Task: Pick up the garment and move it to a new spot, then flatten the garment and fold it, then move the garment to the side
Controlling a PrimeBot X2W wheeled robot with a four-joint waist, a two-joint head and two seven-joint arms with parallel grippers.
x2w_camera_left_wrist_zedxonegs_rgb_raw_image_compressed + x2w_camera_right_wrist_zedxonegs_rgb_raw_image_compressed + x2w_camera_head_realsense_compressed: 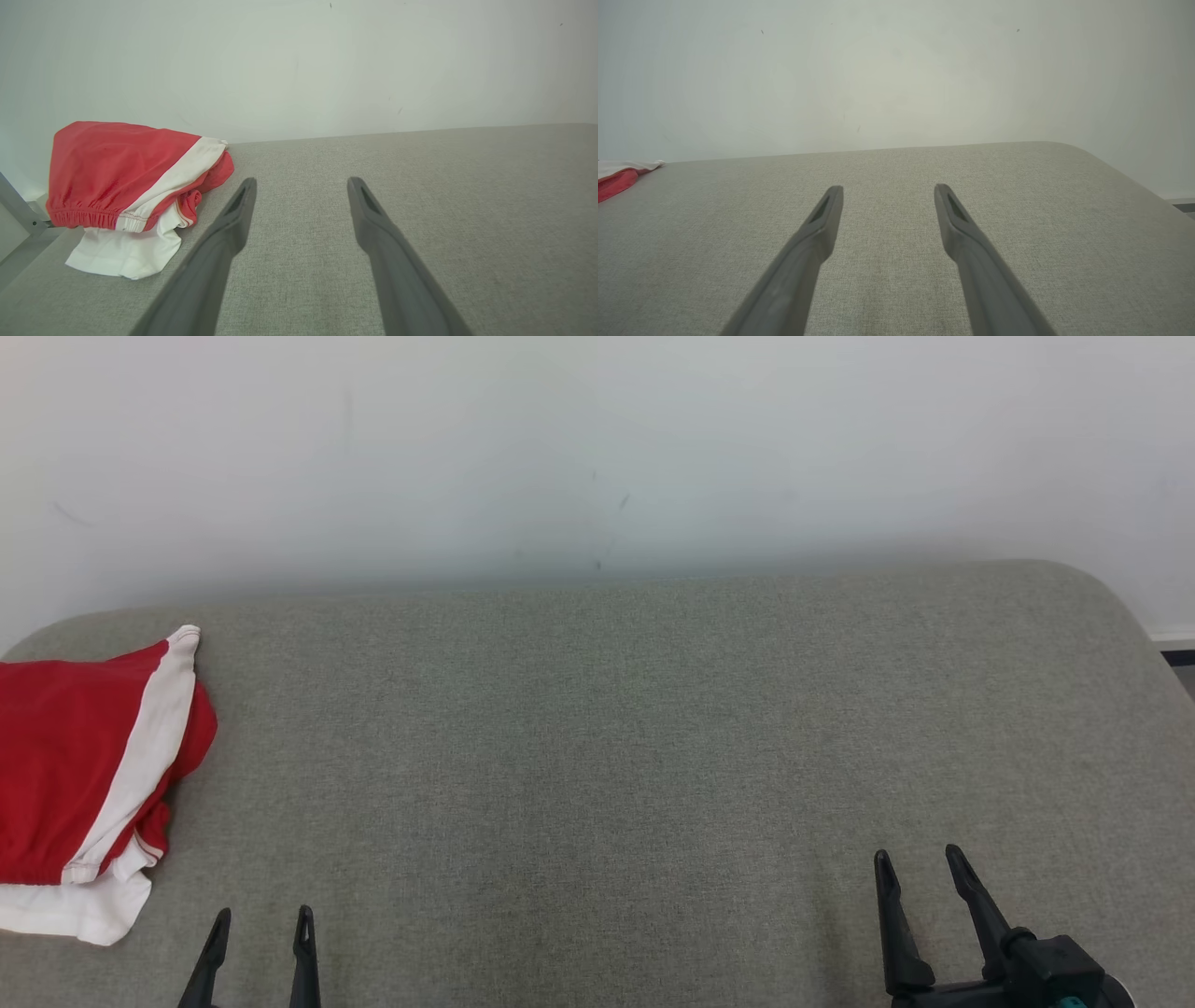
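The garment [84, 775] is a folded red piece with a white stripe and white hem, lying at the far left edge of the grey fabric surface [597, 737]. The left wrist view shows the garment [126, 186] left of my fingers, its elastic waistband facing me. My left gripper [262, 919] sits at the lower left, open and empty, just right of the garment and apart from it. At the lower right my right gripper [918, 859] is open and empty too, far from the garment [619, 177], whose corner peeks in at the left of the right wrist view.
A pale wall [597, 448] rises directly behind the grey surface. The surface rounds off at its back right corner [1111, 593]. A grey metal frame leg [18, 205] stands beyond the surface's left edge beside the garment.
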